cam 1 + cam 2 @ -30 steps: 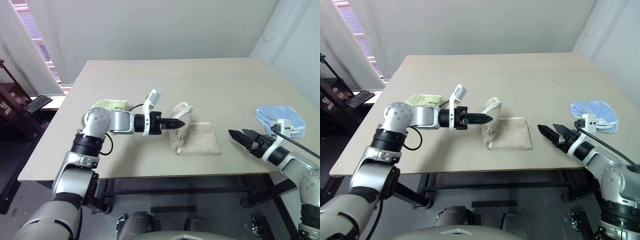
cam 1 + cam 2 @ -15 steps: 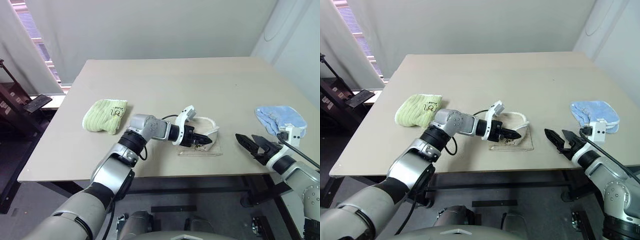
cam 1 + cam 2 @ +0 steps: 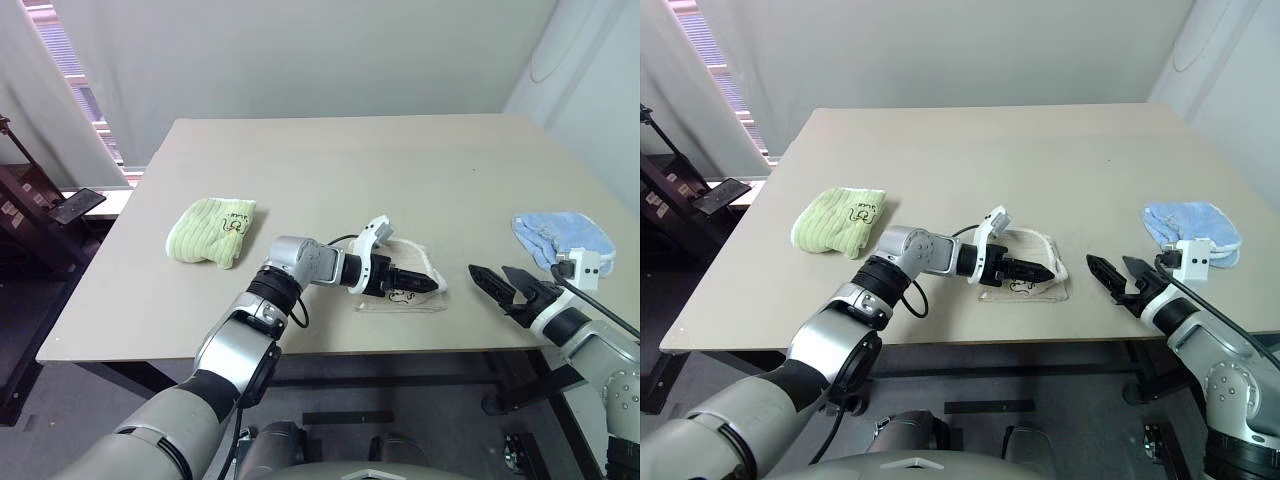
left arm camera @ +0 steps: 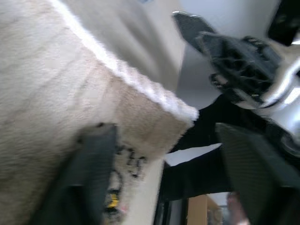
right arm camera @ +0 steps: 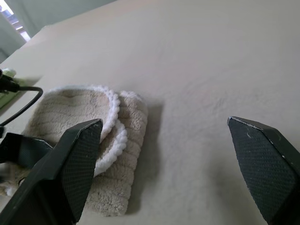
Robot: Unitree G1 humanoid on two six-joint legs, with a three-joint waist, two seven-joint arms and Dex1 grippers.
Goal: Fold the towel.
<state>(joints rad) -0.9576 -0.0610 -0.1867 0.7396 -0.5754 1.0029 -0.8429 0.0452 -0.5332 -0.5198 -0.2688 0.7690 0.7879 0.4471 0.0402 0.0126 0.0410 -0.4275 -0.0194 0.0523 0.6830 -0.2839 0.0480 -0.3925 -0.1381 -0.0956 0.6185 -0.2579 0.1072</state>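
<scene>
The beige towel [image 3: 420, 300] lies folded near the table's front edge, its white corded edge [image 3: 428, 264] curving over the top layer. My left gripper [image 3: 426, 282] reaches from the left and rests low over the towel, open. In the left wrist view its fingers [image 4: 91, 171] stand wide apart, with the towel [image 4: 56, 93] beneath and nothing gripped. My right gripper [image 3: 489, 272] hovers open to the right of the towel, a short way from it. The right wrist view has the towel [image 5: 84, 126] lying off to the left, partly behind that gripper's left finger.
A small light-green cloth [image 3: 210, 230] lies to the left of the towel. A light-blue cloth [image 3: 555, 235] sits at the table's right edge, behind my right gripper. The table's front edge [image 3: 300, 352] runs just below the towel. Dark furniture [image 3: 30, 220] stands beyond the left edge.
My left gripper carried the raised towel flap to the right and down onto the lower layer, then opened and let it go. The right gripper stayed in place.
</scene>
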